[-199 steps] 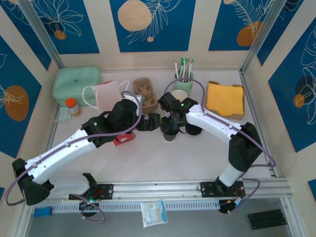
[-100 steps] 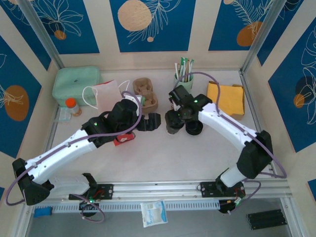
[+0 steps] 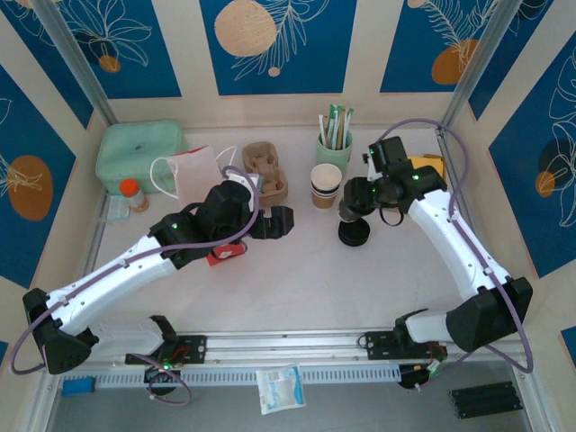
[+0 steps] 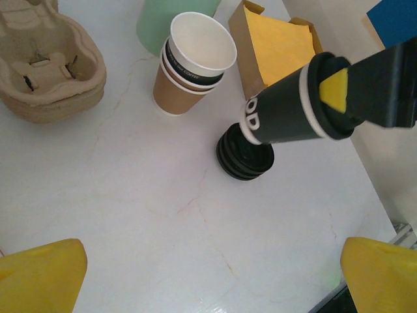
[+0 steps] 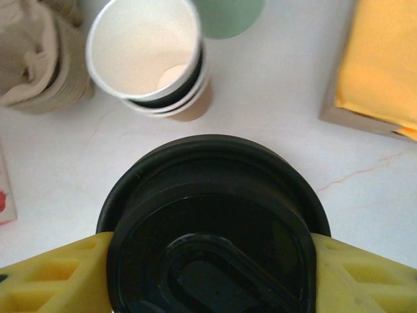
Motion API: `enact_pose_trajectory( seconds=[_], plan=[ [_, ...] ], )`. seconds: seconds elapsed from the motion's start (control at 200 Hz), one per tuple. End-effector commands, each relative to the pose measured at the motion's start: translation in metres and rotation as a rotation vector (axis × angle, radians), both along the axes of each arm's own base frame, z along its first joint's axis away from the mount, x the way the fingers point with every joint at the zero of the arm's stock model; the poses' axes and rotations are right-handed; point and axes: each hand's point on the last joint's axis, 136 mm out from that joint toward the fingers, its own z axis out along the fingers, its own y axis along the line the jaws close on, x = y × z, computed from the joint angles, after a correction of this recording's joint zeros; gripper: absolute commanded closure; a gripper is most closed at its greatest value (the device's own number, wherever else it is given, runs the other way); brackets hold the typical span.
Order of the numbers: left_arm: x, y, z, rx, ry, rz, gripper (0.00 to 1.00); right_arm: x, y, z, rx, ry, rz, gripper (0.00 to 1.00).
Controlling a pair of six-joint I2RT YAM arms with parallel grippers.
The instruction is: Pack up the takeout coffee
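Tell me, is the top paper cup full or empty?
Empty. The stack's top cream, brown-banded paper cup shows a bare white inside down to its bottom.

Robot test cell, aluminium frame (image 3: 74, 63), printed panels (image 3: 297, 63)

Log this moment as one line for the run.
right gripper: shut on takeout coffee | takeout coffee: off table, near lid stack | left gripper: open, empty
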Motion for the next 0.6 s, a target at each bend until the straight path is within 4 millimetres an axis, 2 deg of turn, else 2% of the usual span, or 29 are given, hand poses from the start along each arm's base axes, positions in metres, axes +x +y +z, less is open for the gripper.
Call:
enact_pose_trajectory(
  seconds=[0.0,0.17,0.28,0.595],
  plan=[
    [0.004,-0.005,0.003,-0.021,-0.005,-0.012,0.01,0.01,-0.015,0.01,0.009,-0.036,-0.032,0.38],
    [0.004,-0.009,0.005,-0.029,-0.003,-0.023,0.01,0.035,-0.028,0.007,0.002,-0.031,-0.083,0.38],
    [0.004,-0.011,0.006,-0.035,0.001,-0.029,0.01,0.052,-0.025,0.003,-0.001,-0.024,-0.084,0.38],
    [0.004,-0.017,0.008,-0.056,0.01,-0.042,0.01,0.094,-0.022,-0.027,-0.078,0.035,-0.066,0.38]
  ],
)
